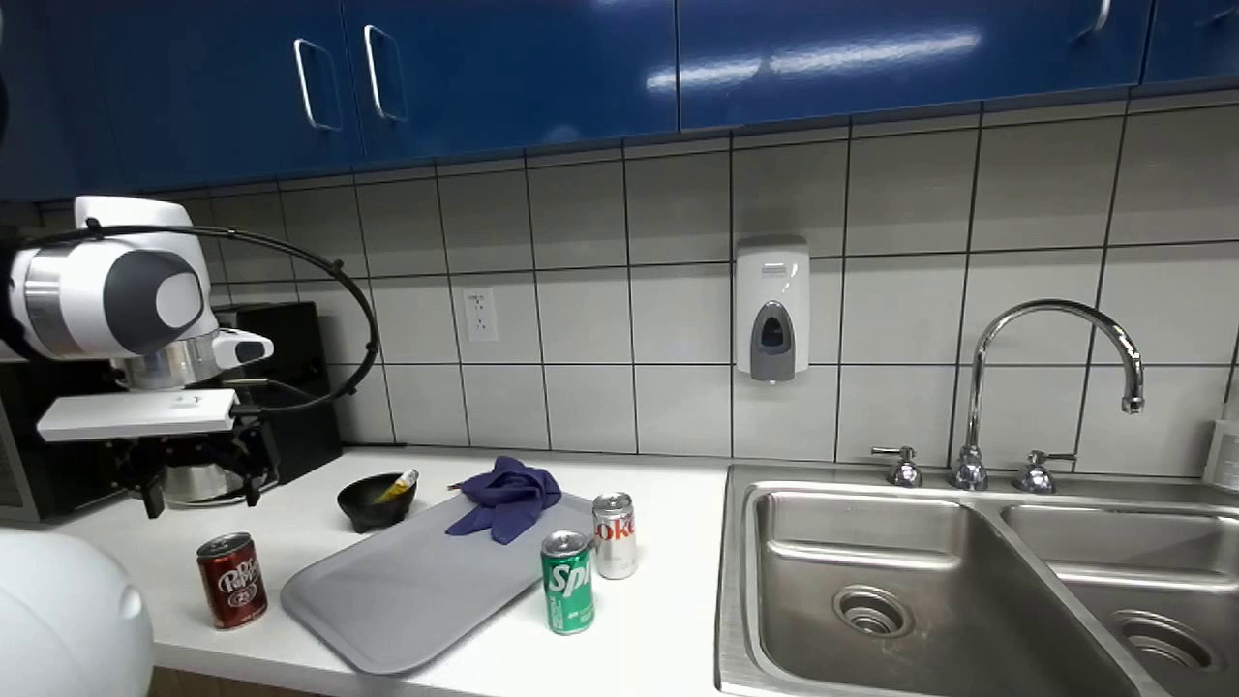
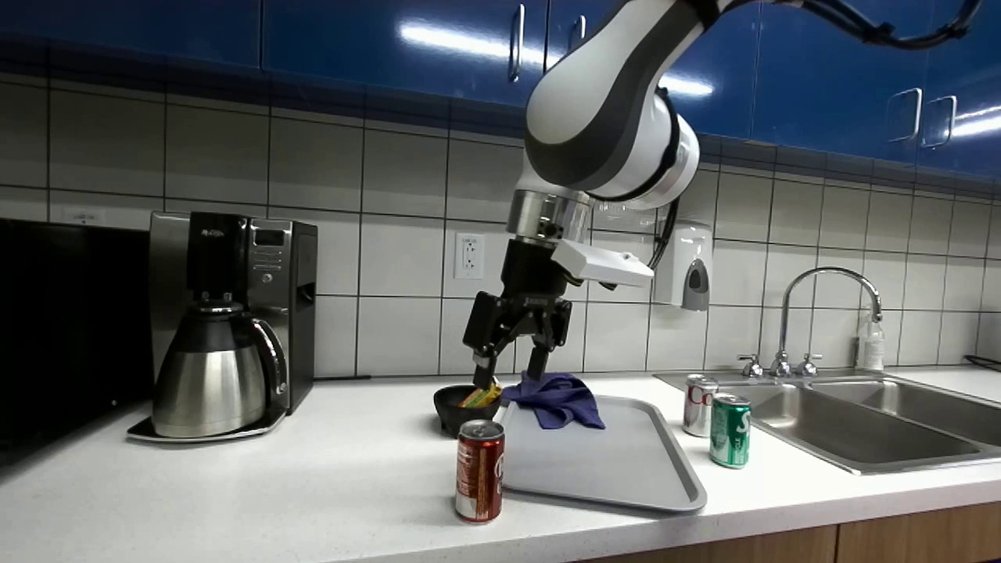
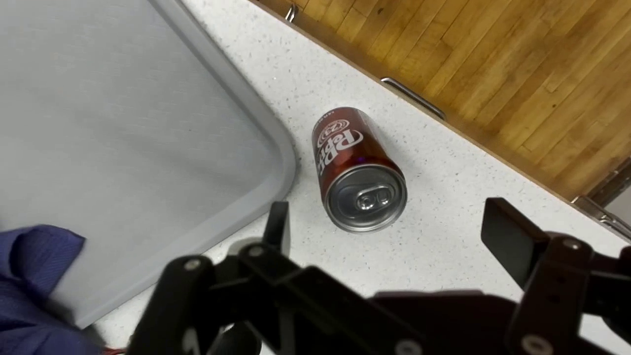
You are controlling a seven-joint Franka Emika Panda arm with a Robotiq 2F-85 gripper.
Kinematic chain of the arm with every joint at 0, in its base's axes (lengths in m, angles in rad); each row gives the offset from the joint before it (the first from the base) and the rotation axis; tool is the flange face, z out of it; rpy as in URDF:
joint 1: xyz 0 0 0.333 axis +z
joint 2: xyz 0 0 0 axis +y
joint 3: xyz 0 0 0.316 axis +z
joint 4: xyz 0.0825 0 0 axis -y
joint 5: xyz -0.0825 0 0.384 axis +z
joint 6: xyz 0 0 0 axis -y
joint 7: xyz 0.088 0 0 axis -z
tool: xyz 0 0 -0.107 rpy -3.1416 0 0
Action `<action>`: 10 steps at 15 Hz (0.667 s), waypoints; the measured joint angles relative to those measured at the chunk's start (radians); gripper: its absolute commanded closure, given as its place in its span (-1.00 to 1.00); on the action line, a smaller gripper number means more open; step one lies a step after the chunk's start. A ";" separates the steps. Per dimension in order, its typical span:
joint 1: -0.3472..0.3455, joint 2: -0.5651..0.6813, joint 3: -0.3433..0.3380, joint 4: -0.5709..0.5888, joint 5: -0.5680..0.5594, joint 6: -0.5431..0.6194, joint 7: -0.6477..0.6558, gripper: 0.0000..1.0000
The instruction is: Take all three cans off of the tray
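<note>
The grey tray (image 1: 416, 595) lies on the counter and also shows in an exterior view (image 2: 602, 461) and in the wrist view (image 3: 138, 113). The red Dr Pepper can (image 1: 232, 581) stands upright on the counter beside one tray corner; it also shows in the wrist view (image 3: 345, 153). The green Sprite can (image 1: 568, 586) and the silver Coke can (image 1: 616, 542) stand upright on the counter at the tray's sink side. My gripper (image 2: 510, 374) is open and empty, above counter height. In the wrist view the Dr Pepper can's top shows ahead of the spread fingers (image 3: 387, 227), untouched.
A dark blue cloth (image 2: 555, 400) lies on the tray's back part. A black bowl (image 2: 453, 412) with yellow items stands behind the red can. A coffee maker (image 2: 215, 375) stands on the counter, and a steel sink (image 1: 740, 581) lies beyond the cans. The counter's front edge is close to the red can.
</note>
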 measured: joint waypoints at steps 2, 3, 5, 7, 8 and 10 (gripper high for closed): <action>0.000 -0.048 -0.004 -0.037 0.000 0.000 0.000 -1.00; 0.000 -0.070 -0.007 -0.055 0.000 0.000 0.000 -1.00; 0.000 -0.115 -0.015 -0.091 -0.001 0.000 0.000 -1.00; 0.000 -0.163 -0.025 -0.129 -0.007 0.000 0.000 -1.00; 0.000 -0.185 -0.029 -0.148 -0.009 0.000 0.000 -1.00; 0.000 -0.233 -0.040 -0.186 -0.014 0.000 0.000 -1.00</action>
